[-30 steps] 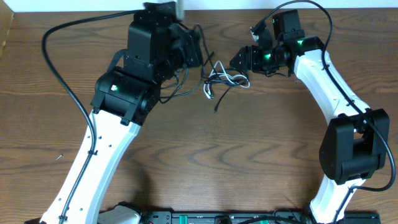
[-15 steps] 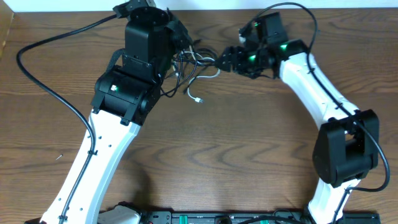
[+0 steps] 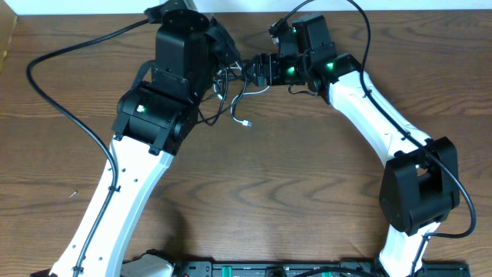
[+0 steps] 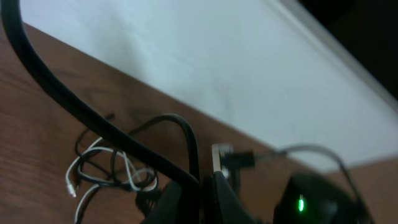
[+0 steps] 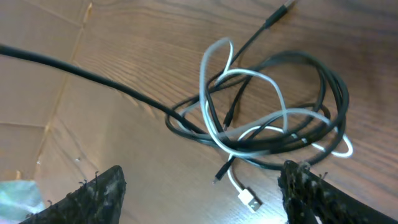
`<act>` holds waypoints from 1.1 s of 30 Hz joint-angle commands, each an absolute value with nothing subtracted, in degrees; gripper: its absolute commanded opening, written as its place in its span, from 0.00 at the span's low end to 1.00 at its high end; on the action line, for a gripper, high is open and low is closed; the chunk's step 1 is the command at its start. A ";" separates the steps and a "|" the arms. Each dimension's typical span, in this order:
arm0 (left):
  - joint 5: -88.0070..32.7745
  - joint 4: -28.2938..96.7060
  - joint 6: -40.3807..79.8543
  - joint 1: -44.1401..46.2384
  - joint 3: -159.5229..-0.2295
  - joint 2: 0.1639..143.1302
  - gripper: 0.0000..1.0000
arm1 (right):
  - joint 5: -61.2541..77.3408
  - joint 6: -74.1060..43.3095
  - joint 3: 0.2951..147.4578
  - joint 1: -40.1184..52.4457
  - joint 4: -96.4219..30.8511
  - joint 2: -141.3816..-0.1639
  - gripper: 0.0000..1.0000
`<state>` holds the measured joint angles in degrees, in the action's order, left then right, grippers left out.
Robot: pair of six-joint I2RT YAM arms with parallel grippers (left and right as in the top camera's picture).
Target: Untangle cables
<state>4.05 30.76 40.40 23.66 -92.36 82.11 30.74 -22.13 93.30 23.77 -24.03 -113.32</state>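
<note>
Since a second ago the right arm [image 3: 369,115] has swung left across the far side of the table [image 3: 269,192], and the tangle of cables [image 3: 234,83] has shifted left with it, from over open wood between the arms to just beside the left arm's wrist.

From overhead, the left arm [image 3: 165,100] rises from the near-left edge, bends at the elbow and points its wrist at the far centre, where its own bulk hides its fingers. The right arm reaches up from the near right in a long slant, and the right gripper [image 3: 257,71] faces the left arm's wrist across the tangle. One plug end of the white cable [image 3: 245,122] trails loose toward the near side.

In the left wrist view the left gripper [image 4: 199,193] has its fingers pressed together, and a strand of the black cable [image 4: 181,127] curves down into them. White and black loops hang above the wood beyond.

The right wrist view looks down at the knot hanging above the table. The right gripper's fingers [image 5: 99,193] stand wide apart at the lower corners, holding nothing. Black coils wrap the white loops, and one black strand runs taut out of the knot to the left.
</note>
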 commanded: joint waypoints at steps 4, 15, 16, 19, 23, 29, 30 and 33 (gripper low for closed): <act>-9.15 32.95 29.50 23.42 -92.97 82.00 0.07 | 29.85 -13.17 94.06 23.73 -23.73 -114.87 0.72; -14.81 34.11 26.55 23.42 -92.99 81.97 0.07 | 29.10 -14.57 94.02 23.66 -23.29 -121.71 0.63; -14.87 34.28 26.57 23.42 -92.97 81.97 0.07 | 29.12 -14.55 94.02 23.66 -23.16 -122.19 0.62; -15.03 34.70 26.55 23.42 -92.97 81.95 0.07 | 29.10 -14.50 94.02 23.68 -22.63 -122.93 0.61; -15.03 34.39 26.37 23.18 -92.99 81.52 0.07 | 28.99 -14.48 94.02 23.64 -22.22 -122.96 0.54; -17.08 29.50 26.39 19.31 -92.99 77.45 0.07 | 24.53 -14.52 93.95 23.57 -25.96 -122.98 0.51; -18.00 28.32 26.46 18.39 -92.99 76.44 0.07 | 23.75 -14.52 93.95 23.57 -26.61 -123.04 0.51; -19.07 25.87 28.32 15.70 -92.99 73.52 0.08 | 22.55 -14.81 93.95 23.57 -28.16 -123.42 0.51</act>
<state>-16.64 28.05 28.05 18.11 -92.25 79.02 25.74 -14.83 93.32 23.75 -27.29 -122.96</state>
